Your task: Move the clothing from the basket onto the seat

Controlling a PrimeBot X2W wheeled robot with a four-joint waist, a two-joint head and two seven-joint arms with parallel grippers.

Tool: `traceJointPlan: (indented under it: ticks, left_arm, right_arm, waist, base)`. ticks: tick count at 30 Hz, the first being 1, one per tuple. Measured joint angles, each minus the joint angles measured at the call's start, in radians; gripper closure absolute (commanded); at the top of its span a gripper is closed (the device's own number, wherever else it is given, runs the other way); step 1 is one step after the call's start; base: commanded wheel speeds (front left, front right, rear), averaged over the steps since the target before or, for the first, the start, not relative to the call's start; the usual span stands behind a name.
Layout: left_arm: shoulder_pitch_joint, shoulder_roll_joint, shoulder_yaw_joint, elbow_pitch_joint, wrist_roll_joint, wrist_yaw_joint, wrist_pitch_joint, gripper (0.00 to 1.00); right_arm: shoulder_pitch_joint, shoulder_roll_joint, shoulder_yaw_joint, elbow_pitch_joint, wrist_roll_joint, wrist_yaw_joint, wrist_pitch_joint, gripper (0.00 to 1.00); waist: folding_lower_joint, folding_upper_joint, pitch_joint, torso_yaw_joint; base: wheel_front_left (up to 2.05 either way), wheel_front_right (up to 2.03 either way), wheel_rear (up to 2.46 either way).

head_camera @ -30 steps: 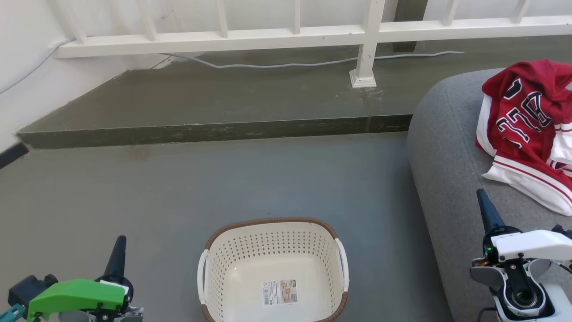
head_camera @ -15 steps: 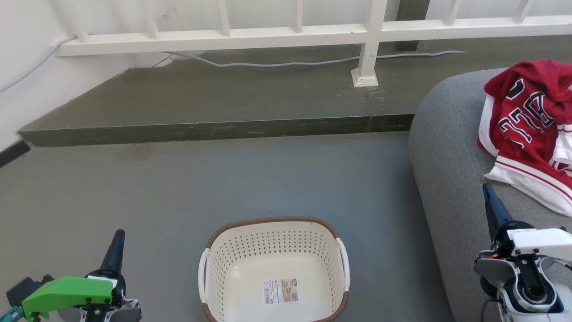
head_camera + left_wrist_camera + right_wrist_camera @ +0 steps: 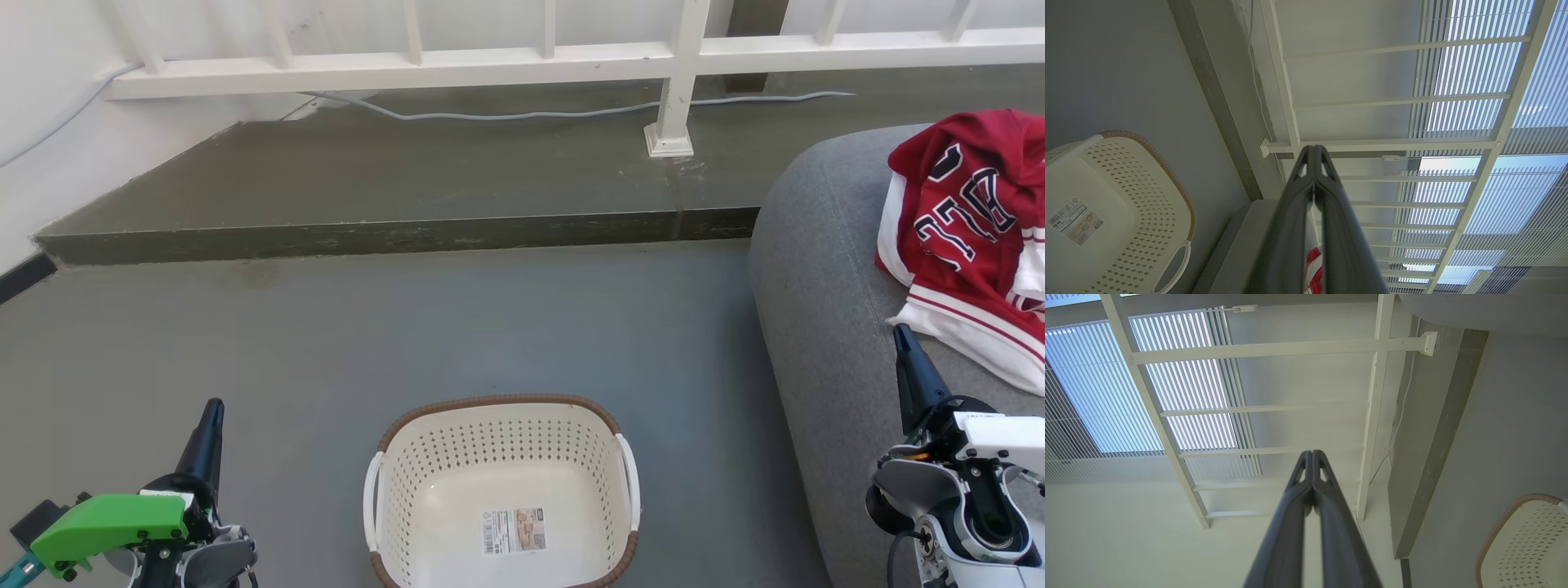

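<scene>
Red clothing (image 3: 971,237) sits heaped on grey seat (image 3: 816,327), basket (image 3: 498,404) empty. R pincer (image 3: 902,339), clenched w/ nothing in it, has barely moved. L pincer (image 3: 212,412) also clenched, edging up. Job looks done, arms prob. parking.

We hold our left gripper (image 3: 212,412) low to the left of the basket (image 3: 498,402), its two dark fingers pressed together on nothing and pointing forward. Our right gripper (image 3: 902,335) sits well to the basket's right, fingers likewise closed and empty.
</scene>
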Motion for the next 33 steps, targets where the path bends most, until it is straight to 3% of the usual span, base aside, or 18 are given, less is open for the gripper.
traceJointPlan:
  ticks: [33]
  left_arm:
    - [-0.01, -0.007, 0.002, 0.012, -0.001, -0.001, 0.0, 1.0]
  right_arm:
    - [0.0, 0.001, -0.002, 0.009, 0.002, 0.0, 0.0, 1.0]
  waist:
    - [0.0, 0.0, 0.0, 0.0]
  base:
    - [0.0, 0.0, 0.0]
